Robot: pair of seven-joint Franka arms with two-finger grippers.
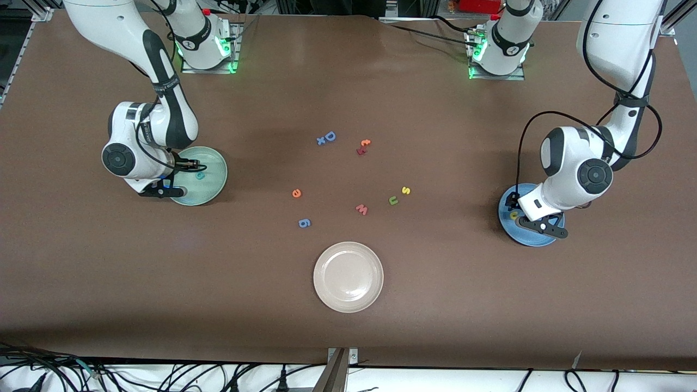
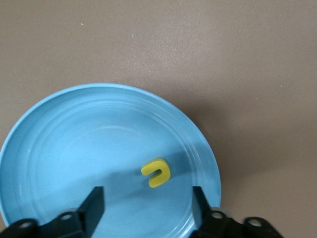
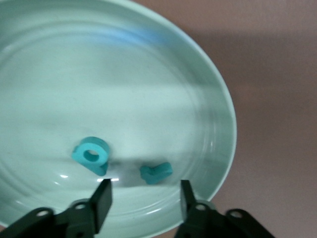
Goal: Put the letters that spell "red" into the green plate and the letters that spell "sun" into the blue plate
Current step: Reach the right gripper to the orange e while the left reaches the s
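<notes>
My right gripper hangs open over the pale green plate at the right arm's end of the table. Two teal letters lie loose in that plate, a "d" and an "r", with nothing between the fingers. At the left arm's end, my left gripper is open over the blue plate, where a yellow "n" lies free. On the bare table in the middle lie the orange "e", the olive "u" and the yellow "s".
A cream-white plate sits nearer the front camera than the loose letters. Other letters lie around the middle: a blue "g", a pink "w", a blue "D" and an orange "t".
</notes>
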